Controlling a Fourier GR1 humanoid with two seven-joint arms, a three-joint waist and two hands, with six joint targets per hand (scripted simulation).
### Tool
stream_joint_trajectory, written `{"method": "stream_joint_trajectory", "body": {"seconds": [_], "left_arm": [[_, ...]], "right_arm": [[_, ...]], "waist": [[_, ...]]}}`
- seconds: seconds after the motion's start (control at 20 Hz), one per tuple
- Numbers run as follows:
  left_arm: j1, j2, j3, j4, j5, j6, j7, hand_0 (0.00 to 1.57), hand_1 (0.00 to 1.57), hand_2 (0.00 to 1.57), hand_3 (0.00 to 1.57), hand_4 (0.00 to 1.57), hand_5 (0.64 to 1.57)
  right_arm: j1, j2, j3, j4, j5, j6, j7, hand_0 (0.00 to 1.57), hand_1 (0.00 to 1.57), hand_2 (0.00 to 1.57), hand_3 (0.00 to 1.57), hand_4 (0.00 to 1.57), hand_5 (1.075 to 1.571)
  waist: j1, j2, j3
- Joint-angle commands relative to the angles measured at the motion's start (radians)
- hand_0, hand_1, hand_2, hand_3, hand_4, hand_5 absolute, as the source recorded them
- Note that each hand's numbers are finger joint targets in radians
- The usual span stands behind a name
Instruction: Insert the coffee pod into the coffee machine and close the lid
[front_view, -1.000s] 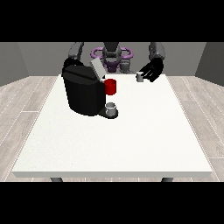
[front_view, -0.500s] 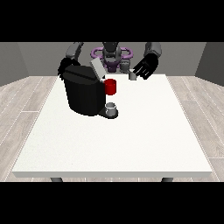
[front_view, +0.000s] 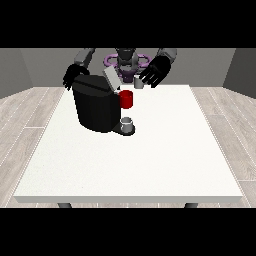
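The step in hand looks like the carry: the robot hand at the view's right (front_view: 156, 73) is held above the far edge of the table (front_view: 150, 165) with a small grey coffee pod (front_view: 138, 83) at its fingers, apparently pinched, just to the right of the coffee machine (front_view: 96, 106). The machine's lid (front_view: 111, 79) stands tilted open, so the pod is not yet inside. By my judgement, the next move calls for bringing the pod over the opening under that lid, lowering it in, then pressing the lid shut. The robot hand at the view's left (front_view: 71, 76) rests by the machine's back corner; I cannot tell how its fingers lie. A grey cup (front_view: 128, 123) sits on the machine's tray beneath a red part (front_view: 126, 99); what the cup contains is not visible.
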Motion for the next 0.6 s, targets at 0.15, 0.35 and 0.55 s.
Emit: {"method": "stream_joint_trajectory", "body": {"seconds": [0.15,0.35,0.55], "left_arm": [[-0.064,0.018,0.017,0.018,-0.008,0.018,-0.015,1.28,1.28,1.33,1.26,0.52,1.571],[-0.049,0.013,0.020,0.044,-0.022,0.051,-0.011,1.26,1.26,1.30,1.24,0.49,1.571],[-0.052,-0.050,-0.014,0.021,-0.030,0.027,0.011,1.31,1.31,1.33,1.23,0.49,1.571]], "right_arm": [[-0.038,-0.013,-0.004,-0.050,0.015,-0.021,0.021,0.00,0.00,0.00,0.00,0.52,1.571],[0.009,0.010,0.027,-0.081,0.026,-0.027,0.016,0.00,0.00,0.00,0.00,0.53,1.571],[0.000,0.004,-0.013,-0.023,0.017,-0.045,-0.001,0.00,0.00,0.00,0.00,0.48,1.571]], "waist": [[-0.033,0.056,-0.0002],[-0.051,0.067,-0.0003],[-0.001,0.040,0.0000]]}}
